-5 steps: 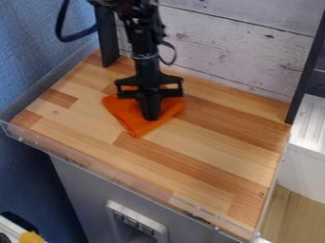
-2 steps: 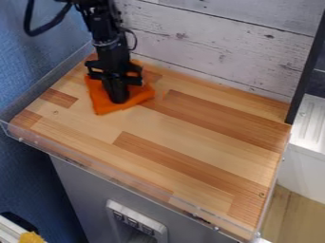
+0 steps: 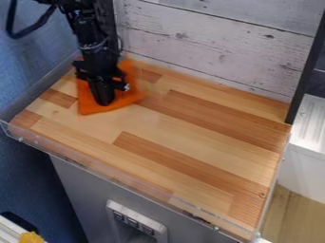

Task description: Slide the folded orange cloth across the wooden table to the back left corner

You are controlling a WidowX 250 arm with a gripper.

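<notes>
Black two-finger gripper (image 3: 104,100) right down on an orange cloth (image 3: 127,98).
The cloth spreads around its tip, at the wooden counter's (image 3: 190,142) far left; jaws open or closed, I can't tell.

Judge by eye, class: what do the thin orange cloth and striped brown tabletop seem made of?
Thin orange cloth: probably fabric, matt, given its shineless surface. Striped brown tabletop: wood or wood-look laminate, smooth, showing grain and strips.

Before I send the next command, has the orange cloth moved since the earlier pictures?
Yes, the orange cloth has shifted across the wooden tabletop, closer to the blue wall.
</notes>
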